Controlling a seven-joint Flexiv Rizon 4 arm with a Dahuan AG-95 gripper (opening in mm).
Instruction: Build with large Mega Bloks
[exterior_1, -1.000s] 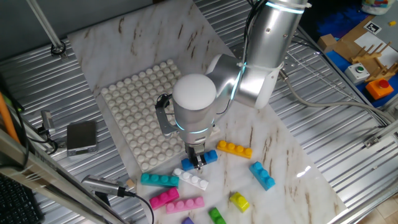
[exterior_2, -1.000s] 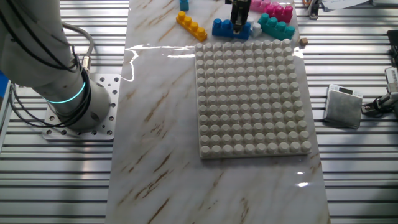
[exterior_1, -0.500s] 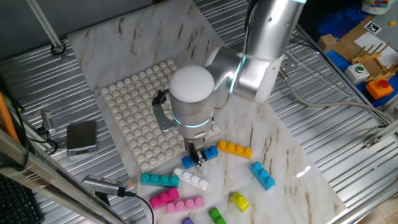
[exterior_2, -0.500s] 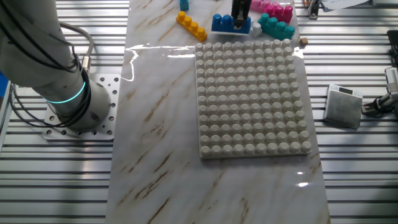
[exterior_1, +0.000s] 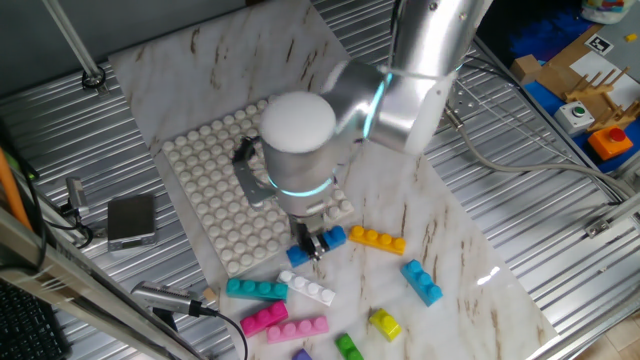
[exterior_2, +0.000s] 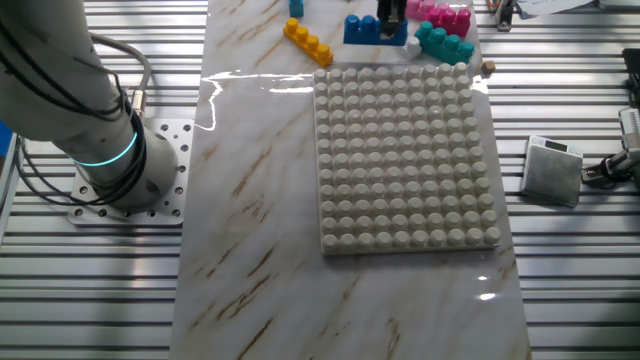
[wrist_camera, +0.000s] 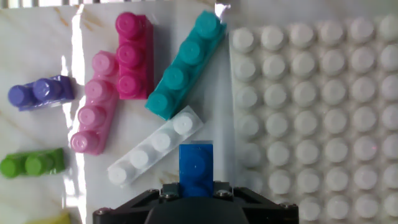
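My gripper (exterior_1: 313, 246) is shut on a blue brick (exterior_1: 322, 243) and holds it above the marble, beside the near edge of the white studded baseplate (exterior_1: 210, 170). In the hand view the blue brick (wrist_camera: 196, 169) sticks out from between my jaws. Below it lie a white brick (wrist_camera: 155, 145), a teal brick (wrist_camera: 185, 65), a magenta brick (wrist_camera: 134, 55) and a light pink brick (wrist_camera: 93, 102). In the other fixed view my gripper (exterior_2: 392, 22) holds the blue brick (exterior_2: 362, 29) at the top, beside the teal brick (exterior_2: 443, 42).
An orange brick (exterior_1: 377, 240), a light blue brick (exterior_1: 422, 281), a yellow brick (exterior_1: 384, 323) and a green brick (exterior_1: 347, 346) lie on the marble. A purple brick (wrist_camera: 40, 92) and a green brick (wrist_camera: 31, 163) show in the hand view. A grey box (exterior_1: 131, 220) sits left of the baseplate.
My gripper has lifted with the blue brick in it, up off the marble. The arm has hardly moved sideways. The other bricks have not moved.
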